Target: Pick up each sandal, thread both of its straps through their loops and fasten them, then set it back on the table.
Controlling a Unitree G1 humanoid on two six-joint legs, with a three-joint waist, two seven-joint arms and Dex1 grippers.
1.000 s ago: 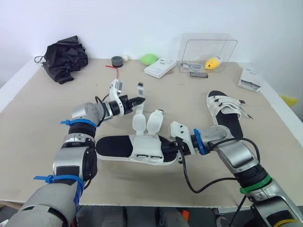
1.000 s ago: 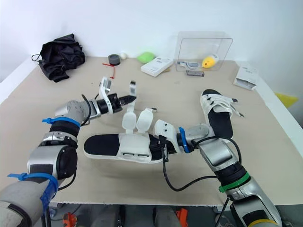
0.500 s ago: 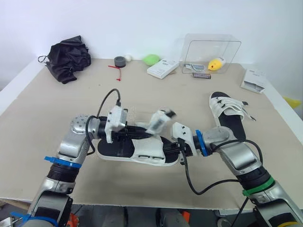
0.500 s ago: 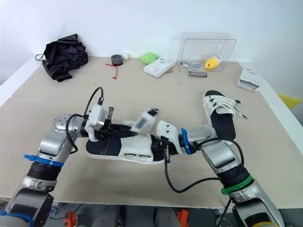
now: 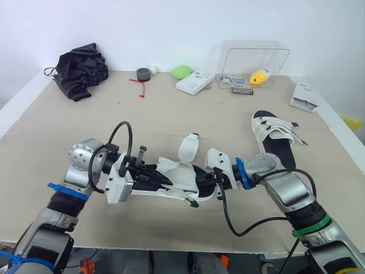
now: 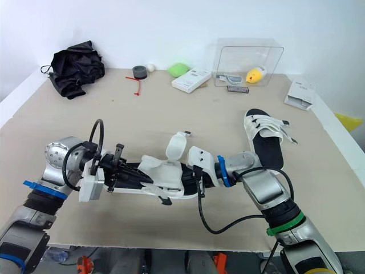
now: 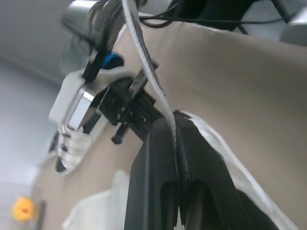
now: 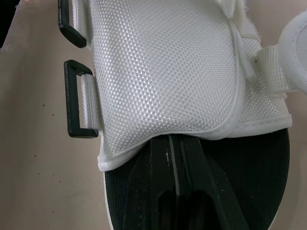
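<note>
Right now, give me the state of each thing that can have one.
Near sandal: one strap standing up, unfastened.
Far sandal: lying flat, straps across its top.
Right gripper: shut, tips under the near sandal's white upper.
Left gripper: over the near sandal's heel end.
Clear box: upright, yellow thing inside.

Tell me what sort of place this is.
Probably a robot test lab: a plain beige table against a bare white wall, unrelated props along its back edge (clear plastic box, black cloth bundle), plus a near sandal and a far sandal as work pieces.
</note>
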